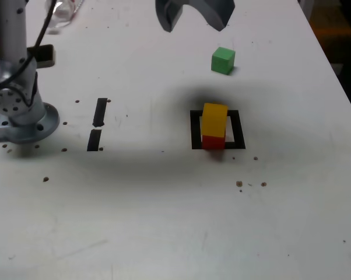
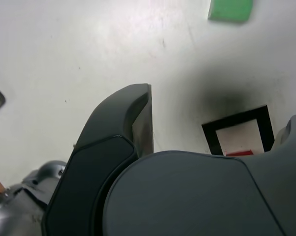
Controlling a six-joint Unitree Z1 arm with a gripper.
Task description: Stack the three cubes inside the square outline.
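A yellow cube [image 1: 214, 119] sits on top of a red cube [image 1: 213, 142], and this stack of two stands inside the black square outline [image 1: 237, 129]. The green cube [image 1: 223, 60] rests alone on the white table, beyond the outline. High above the stack, my gripper [image 1: 193, 24] hangs open with nothing between its jaws. The wrist view looks down past one dark finger [image 2: 133, 118] at the outline [image 2: 236, 129], a sliver of the red cube [image 2: 239, 153] and the green cube [image 2: 230, 10]. The yellow cube is hidden there.
The arm's grey base [image 1: 18, 114] stands at the exterior view's left. Two short black tape strips [image 1: 99, 112] lie between the base and the outline. Small brown specks dot the table. The table's edge [image 1: 339, 76] runs along the exterior view's right.
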